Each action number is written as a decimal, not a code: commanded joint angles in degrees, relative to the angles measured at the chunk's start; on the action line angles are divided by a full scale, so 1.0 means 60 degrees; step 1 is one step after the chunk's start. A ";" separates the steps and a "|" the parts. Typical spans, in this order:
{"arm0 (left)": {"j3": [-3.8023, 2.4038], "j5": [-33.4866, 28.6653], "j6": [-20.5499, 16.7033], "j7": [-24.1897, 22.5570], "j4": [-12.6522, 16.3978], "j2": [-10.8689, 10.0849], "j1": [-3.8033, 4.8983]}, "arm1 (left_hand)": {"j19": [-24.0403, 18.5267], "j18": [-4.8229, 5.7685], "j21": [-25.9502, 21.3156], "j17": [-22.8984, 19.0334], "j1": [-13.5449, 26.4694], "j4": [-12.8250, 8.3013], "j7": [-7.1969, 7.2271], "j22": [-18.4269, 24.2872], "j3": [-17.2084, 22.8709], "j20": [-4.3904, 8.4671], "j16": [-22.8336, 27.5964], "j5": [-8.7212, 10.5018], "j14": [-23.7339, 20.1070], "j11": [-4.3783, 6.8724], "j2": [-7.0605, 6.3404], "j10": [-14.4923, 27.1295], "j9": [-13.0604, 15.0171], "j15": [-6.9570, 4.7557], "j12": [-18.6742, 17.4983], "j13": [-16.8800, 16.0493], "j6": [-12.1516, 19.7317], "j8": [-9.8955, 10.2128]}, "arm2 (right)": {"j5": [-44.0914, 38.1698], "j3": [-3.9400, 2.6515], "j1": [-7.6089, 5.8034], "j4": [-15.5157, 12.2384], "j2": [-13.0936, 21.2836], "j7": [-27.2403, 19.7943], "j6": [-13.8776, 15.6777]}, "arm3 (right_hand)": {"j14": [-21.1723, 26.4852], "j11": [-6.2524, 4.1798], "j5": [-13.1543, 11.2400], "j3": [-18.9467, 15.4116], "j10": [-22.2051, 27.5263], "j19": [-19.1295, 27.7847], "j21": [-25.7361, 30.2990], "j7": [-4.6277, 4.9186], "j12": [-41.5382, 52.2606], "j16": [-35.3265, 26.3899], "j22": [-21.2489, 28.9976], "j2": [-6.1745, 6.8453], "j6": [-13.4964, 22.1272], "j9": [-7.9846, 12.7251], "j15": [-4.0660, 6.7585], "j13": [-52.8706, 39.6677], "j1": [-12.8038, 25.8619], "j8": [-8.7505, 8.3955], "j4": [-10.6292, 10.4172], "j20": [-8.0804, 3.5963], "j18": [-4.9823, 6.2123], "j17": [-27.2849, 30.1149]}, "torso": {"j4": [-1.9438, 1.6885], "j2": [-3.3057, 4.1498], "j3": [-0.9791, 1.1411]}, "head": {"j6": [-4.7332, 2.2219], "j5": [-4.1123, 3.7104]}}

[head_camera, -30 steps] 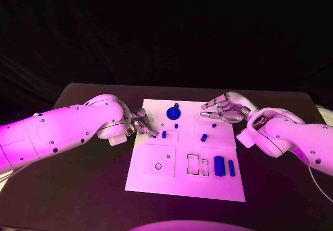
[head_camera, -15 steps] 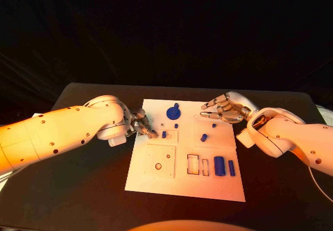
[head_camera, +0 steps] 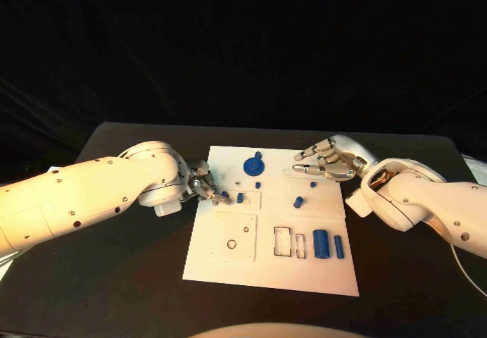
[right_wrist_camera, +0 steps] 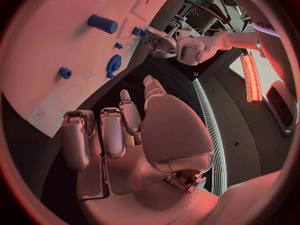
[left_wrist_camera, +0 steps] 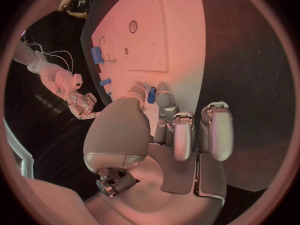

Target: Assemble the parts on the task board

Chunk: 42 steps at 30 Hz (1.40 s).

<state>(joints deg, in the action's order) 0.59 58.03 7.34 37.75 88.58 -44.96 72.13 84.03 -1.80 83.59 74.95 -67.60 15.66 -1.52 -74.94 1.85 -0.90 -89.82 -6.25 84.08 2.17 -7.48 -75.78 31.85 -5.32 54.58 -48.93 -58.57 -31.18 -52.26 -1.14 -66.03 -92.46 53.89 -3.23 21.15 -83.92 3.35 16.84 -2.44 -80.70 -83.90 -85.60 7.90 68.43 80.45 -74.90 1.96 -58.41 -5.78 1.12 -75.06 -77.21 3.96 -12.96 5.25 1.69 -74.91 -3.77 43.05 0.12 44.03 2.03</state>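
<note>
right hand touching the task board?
Apart. In the right wrist view the right hand has dark table showing between its fingertips and the task board edge. In the head view it hangs at the board's far right corner.

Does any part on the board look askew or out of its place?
One small blue part lies tilted on the board, not square with the outlines. The two long parts near the right edge lie straight. The left hand touches a small part. Nothing looks damaged.
</note>
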 commanded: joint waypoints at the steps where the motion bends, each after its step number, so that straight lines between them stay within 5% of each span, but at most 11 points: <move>1: -0.0022 -0.0050 0.0050 0.0028 0.0062 -0.0014 0.0004 | 0.0656 0.0071 0.0029 0.2509 0.0079 0.0001 -0.0009 -0.2120 -0.0060 0.0014 -0.0030 0.0047 0.0987 0.0028 0.0020 -0.0060 -0.0014 -0.0040 0.0033 -0.0010 -0.0043 -0.0031 | -0.0027 0.0000 0.0012 0.0004 -0.0016 -0.0086 -0.0121 | -0.0570 -0.0073 0.0055 -0.0035 0.0013 0.0011 0.0060 -0.0012 -0.0043 -0.0023 -0.1248 -0.0077 -0.0063 -0.0016 0.0008 -0.0386 -0.0007 0.0012 0.0004 -0.0001 0.0067 -0.0674 | -0.0004 0.0009 -0.0001 | -0.0011 0.0002; 11: -0.0205 -0.0383 -0.0114 -0.0143 0.0076 -0.0113 0.0050 | 0.0571 0.0014 -0.0242 0.2509 -0.0236 -0.0058 -0.0053 -0.2027 -0.0192 0.0008 -0.0030 0.0006 0.0987 0.0000 0.0244 0.0099 -0.0045 -0.0024 -0.0165 0.0195 0.0130 -0.0022 | -0.0025 0.0000 0.0036 0.0039 -0.0038 -0.0090 -0.0124 | -0.0570 -0.0073 0.0055 -0.0035 0.0013 0.0011 0.0060 -0.0012 -0.0043 -0.0023 -0.1248 -0.0077 -0.0063 -0.0016 0.0008 -0.0386 -0.0007 0.0012 0.0004 -0.0001 0.0067 -0.0674 | -0.0003 0.0002 0.0001 | -0.0032 -0.0004; 17: -0.0326 -0.0827 0.0293 -0.0127 -0.0289 -0.0089 0.0419 | 0.0536 -0.0008 -0.0357 0.2509 -0.0288 -0.0011 -0.0123 -0.1990 -0.0266 -0.0021 -0.0030 -0.0005 0.0987 -0.0057 0.0371 0.0229 -0.0095 0.0017 -0.0317 0.0355 0.0302 0.0041 | -0.0017 0.0001 0.0052 0.0075 -0.0067 -0.0090 -0.0127 | -0.0570 -0.0073 0.0055 -0.0035 0.0013 0.0011 0.0060 -0.0012 -0.0043 -0.0023 -0.1248 -0.0077 -0.0063 -0.0016 0.0008 -0.0386 -0.0007 0.0012 0.0004 -0.0001 0.0067 -0.0674 | 0.0006 0.0008 -0.0001 | -0.0051 -0.0007; 26: -0.0348 -0.1075 0.0916 0.0099 -0.0928 0.0363 0.0744 | 0.0538 -0.0006 -0.0355 0.2509 -0.0208 0.0081 -0.0146 -0.1994 -0.0357 -0.0044 -0.0030 -0.0001 0.0987 -0.0083 0.0444 0.0260 -0.0118 0.0041 -0.0316 0.0357 0.0339 0.0045 | 0.0003 0.0001 0.0066 0.0122 -0.0137 -0.0090 -0.0141 | -0.0570 -0.0073 0.0055 -0.0035 0.0013 0.0011 0.0060 -0.0012 -0.0043 -0.0023 -0.1248 -0.0077 -0.0063 -0.0016 0.0008 -0.0386 -0.0007 0.0012 0.0004 -0.0001 0.0067 -0.0674 | 0.0001 0.0015 0.0000 | -0.0069 0.0019; 42: -0.0342 -0.0856 0.2025 0.0686 -0.1734 0.1025 0.0809 | 0.0541 -0.0006 -0.0357 0.2509 0.0002 0.0144 -0.0166 -0.2001 -0.0552 -0.0073 -0.0030 -0.0001 0.0987 -0.0104 0.0630 0.0285 -0.0157 0.0066 -0.0275 0.0326 0.0387 0.0040 | 0.0012 0.0001 0.0071 0.0130 -0.0164 -0.0091 -0.0128 | -0.0574 -0.0073 0.0060 -0.0043 0.0011 0.0004 0.0056 -0.0012 -0.0036 -0.0013 -0.1256 -0.0089 -0.0060 -0.0016 0.0008 -0.0389 -0.0016 0.0010 0.0008 -0.0001 0.0064 -0.0688 | -0.0004 0.0015 -0.0008 | -0.0034 0.0034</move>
<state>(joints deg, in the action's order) -1.44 52.59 15.86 39.58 78.32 -39.13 76.88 84.03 -1.80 81.65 74.92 -67.62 16.53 -2.54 -74.92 -1.05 -0.90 -89.82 -6.25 84.08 1.65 -4.01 -74.42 30.96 -5.32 52.88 -46.88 -56.48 -31.17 -52.13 -1.13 -65.65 -91.65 52.98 -3.26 21.08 -83.92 3.29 16.84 -2.44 -80.76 -83.90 -85.60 7.90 68.45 80.45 -74.93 1.96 -58.41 -5.80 1.12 -75.06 -77.20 3.96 -12.96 5.25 1.68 -74.94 -3.79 43.11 0.10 43.75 2.20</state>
